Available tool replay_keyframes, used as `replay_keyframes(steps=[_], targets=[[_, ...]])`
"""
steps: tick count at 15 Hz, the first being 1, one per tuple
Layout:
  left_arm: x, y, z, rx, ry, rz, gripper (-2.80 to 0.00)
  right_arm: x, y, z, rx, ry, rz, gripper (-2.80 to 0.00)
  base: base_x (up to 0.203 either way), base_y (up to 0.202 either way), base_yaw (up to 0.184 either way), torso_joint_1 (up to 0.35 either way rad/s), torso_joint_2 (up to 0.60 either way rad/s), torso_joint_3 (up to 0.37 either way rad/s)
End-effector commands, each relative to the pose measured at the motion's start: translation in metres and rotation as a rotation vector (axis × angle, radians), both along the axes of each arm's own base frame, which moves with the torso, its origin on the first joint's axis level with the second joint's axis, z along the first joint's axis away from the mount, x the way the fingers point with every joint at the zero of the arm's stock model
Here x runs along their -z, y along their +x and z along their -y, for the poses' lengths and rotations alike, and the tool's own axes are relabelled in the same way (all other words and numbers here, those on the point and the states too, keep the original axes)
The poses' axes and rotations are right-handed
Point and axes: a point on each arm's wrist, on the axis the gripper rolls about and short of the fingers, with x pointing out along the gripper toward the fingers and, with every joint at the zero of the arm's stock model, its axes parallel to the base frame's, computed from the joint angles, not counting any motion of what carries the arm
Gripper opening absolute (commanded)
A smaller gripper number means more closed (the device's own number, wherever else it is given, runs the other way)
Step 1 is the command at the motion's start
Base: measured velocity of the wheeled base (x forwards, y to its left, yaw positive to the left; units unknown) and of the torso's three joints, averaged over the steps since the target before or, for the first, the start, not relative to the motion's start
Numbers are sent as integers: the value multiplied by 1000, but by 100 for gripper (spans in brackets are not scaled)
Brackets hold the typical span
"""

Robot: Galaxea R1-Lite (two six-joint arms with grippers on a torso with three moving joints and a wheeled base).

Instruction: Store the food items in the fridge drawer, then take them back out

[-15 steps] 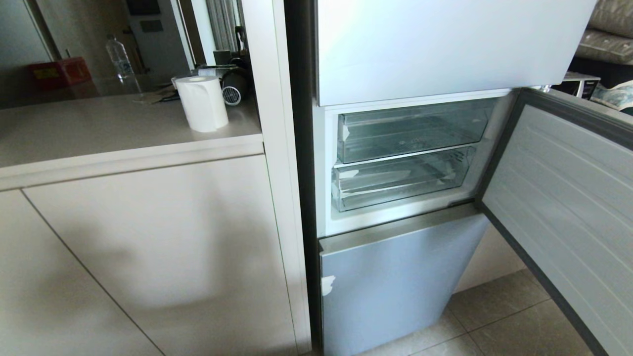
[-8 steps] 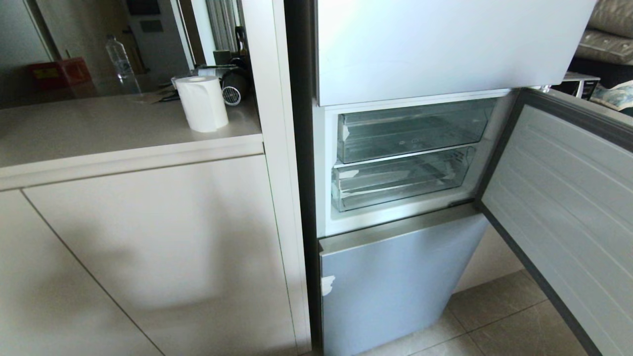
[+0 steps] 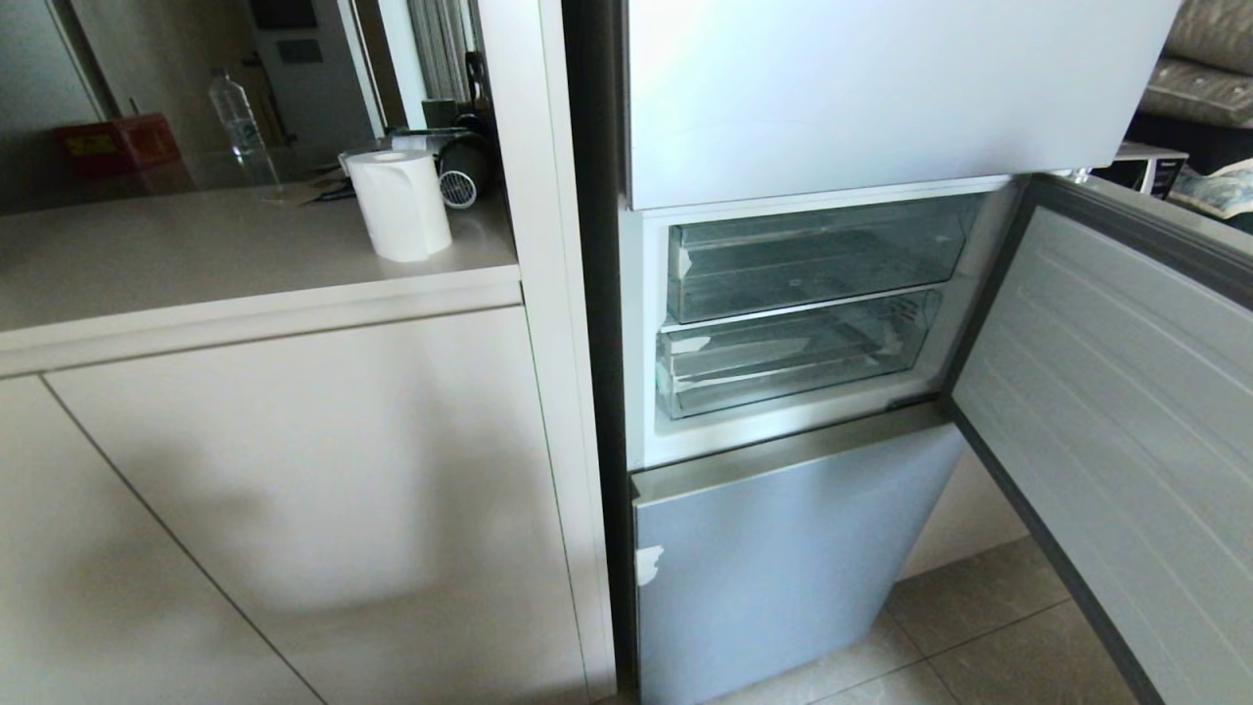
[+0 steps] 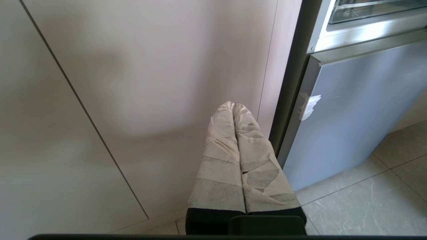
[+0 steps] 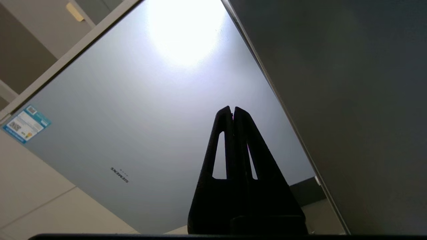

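No food items are in view. Two clear fridge drawers sit pushed in, one [image 3: 817, 259] above the other [image 3: 793, 354], behind the open middle door [image 3: 1126, 411]; both look empty. Neither gripper shows in the head view. My right gripper [image 5: 232, 109], black, is shut with nothing in it. It points up at the glossy upper fridge door [image 5: 150, 110], close beside the dark face of the open door [image 5: 350, 100]. My left gripper [image 4: 233, 105], tape-wrapped, is shut and empty. It hangs low before the beige cupboard [image 4: 150, 83], next to the lower fridge door [image 4: 360, 110].
A counter [image 3: 196, 255] left of the fridge carries a paper towel roll [image 3: 401, 204], a water bottle [image 3: 238, 116] and a red box [image 3: 117, 142]. The open door juts out on the right over the tiled floor [image 3: 979, 617]. A white post [image 3: 548, 343] separates cupboard and fridge.
The open fridge door has swung a little; its lower edge runs steeper in the head view. The drawers and the counter items have not moved.
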Motion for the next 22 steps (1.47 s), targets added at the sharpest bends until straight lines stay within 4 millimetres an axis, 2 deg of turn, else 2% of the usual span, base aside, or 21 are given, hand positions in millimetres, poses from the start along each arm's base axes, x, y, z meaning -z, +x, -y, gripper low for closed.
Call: replay_keyframes(steps=[1, 6, 11, 19, 22], targets=[[0, 0, 0, 0, 0, 0, -280, 1, 8, -7, -88, 92, -19, -280, 0, 0, 0, 0, 0, 0], [0, 0, 0, 0, 0, 0, -280, 6, 50, -39, -360, 244, -88, -280, 0, 0, 0, 0, 0, 0], [0, 0, 0, 0, 0, 0, -280, 3, 71, -73, -521, 218, -96, -280, 0, 0, 0, 0, 0, 0], [0, 0, 0, 0, 0, 0, -280, 18, 135, -145, -785, 101, -54, -280, 0, 0, 0, 0, 0, 0], [0, 0, 0, 0, 0, 0, -280, 20, 135, -153, -793, -70, 46, -280, 0, 0, 0, 0, 0, 0]])
